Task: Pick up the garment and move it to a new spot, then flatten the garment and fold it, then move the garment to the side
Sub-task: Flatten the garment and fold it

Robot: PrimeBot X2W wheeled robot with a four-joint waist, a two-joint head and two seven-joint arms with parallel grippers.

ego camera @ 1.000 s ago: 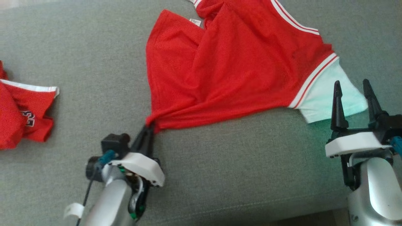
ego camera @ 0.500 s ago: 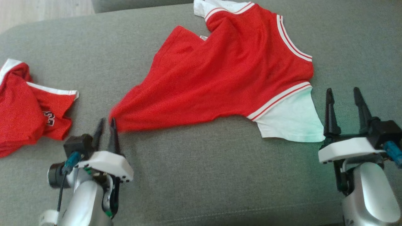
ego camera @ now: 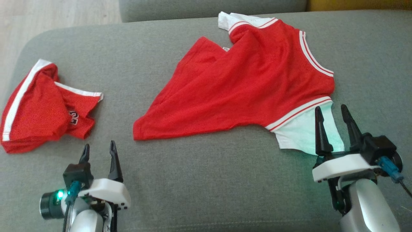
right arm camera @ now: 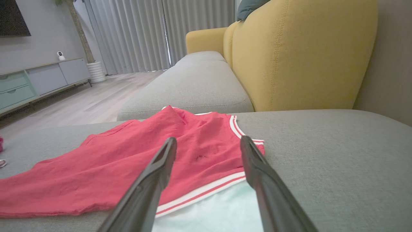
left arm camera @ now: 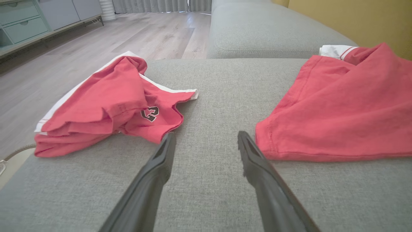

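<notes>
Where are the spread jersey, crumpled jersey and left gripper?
spread jersey (ego camera: 244, 90), head view, middle of red body.
crumpled jersey (ego camera: 38, 109), head view, red top fold.
left gripper (ego camera: 99, 145), head view, midway between fingertips.

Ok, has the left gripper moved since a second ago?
Yes. The camera shifted too, but against the folded red garment the left gripper has come leftward, nearer it, releasing the red jersey corner it pinched.

This is a home living room. A grey sofa (right arm camera: 322, 145) with a yellow backrest (right arm camera: 302, 54) stands on a pale wooden floor (left arm camera: 96, 42). Long curtains (right arm camera: 145, 32) hang behind it, and a low sideboard (right arm camera: 38, 80) with drawers sits under a dark screen (right arm camera: 13, 17).
</notes>
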